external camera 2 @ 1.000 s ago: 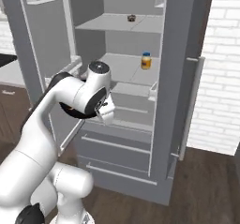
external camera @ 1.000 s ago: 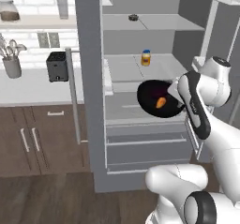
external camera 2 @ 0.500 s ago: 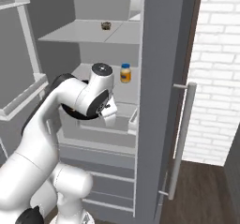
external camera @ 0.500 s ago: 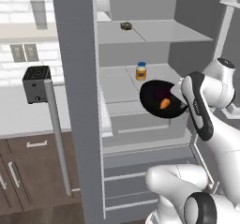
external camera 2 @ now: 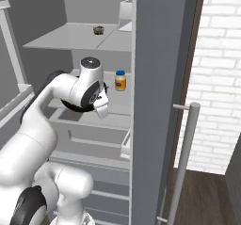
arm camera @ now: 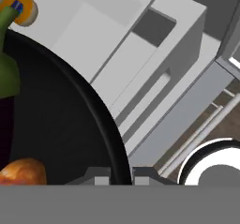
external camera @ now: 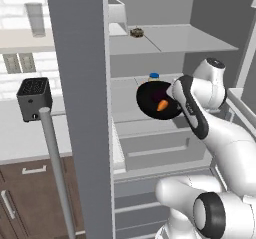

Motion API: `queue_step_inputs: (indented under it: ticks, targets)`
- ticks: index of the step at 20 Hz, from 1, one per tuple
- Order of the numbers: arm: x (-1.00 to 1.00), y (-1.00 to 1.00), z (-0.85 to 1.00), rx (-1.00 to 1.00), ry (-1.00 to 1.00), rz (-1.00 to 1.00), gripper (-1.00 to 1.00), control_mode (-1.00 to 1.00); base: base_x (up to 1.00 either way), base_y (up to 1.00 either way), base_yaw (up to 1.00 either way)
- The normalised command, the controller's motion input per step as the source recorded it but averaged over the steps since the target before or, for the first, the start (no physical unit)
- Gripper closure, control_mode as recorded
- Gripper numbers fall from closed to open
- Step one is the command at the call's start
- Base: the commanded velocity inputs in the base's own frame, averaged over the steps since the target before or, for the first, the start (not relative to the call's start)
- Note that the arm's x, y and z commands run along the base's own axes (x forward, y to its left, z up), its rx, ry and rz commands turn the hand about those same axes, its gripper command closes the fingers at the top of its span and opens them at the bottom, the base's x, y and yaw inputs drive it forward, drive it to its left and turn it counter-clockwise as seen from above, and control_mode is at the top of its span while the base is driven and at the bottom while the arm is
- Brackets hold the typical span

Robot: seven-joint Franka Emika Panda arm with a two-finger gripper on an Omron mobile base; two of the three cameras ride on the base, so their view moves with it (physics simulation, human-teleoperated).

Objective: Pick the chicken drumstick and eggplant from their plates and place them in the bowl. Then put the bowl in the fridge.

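I have the fridge (external camera: 165, 38) open in front of me, its door edge standing close on each side of my base views, its pale shelves and drawers facing the arm. The bar handle (external camera 2: 184, 158) rises at the right of the right base view. To the left of the fridge, in the left base view, a bench (external camera: 30, 133) carries a dark toaster (external camera: 34, 99).

I judge this to be the last step: carrying the bowl (external camera: 159, 100) in to set it on a shelf. It is held tilted, its inside facing the left base camera, just in front of the middle shelf and above the drawers. I hold it by the rim because there is no other purchase on a wide shallow bowl.

In the hand view the gripper (arm camera: 115, 176) is clenched on that rim, one fingertip on either side of the black edge.

A small yellow jar with a blue lid (external camera 2: 120, 81) stands on the middle shelf just behind the bowl, so I would watch for it.

Inside the bowl lie the chicken drumstick (external camera: 162, 105) and the eggplant (arm camera: 5, 106), its green cap uppermost in the hand view. With this tilt they could slide, I think.
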Motion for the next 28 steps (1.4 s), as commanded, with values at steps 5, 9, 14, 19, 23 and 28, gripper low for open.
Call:
queue_step_inputs:
  ticks: [5,9,14,19,23,28]
  targets:
    - [0.33,0.27,0.00,0.03,0.02,0.00,1.00,-1.00,0.00,0.00,0.00]
    - [0.16,0.13,-0.35,-0.01,0.04,0.00,1.00,-1.00,0.00,0.00,0.00]
    - [0.24,0.09,-0.29,0.00,0.03,0.00,1.00,-1.00,0.00,0.00,0.00]
    - [0.48,0.04,-0.14,0.00,0.00,-0.01,1.00,-1.00,0.00,0.00,0.00]
    - [0.51,0.00,-0.18,0.00,0.00,-0.02,1.00,-1.00,0.00,0.00,0.00]
    - [0.56,0.06,-0.14,0.00,0.00,-0.02,1.00,-1.00,0.00,0.00,0.00]
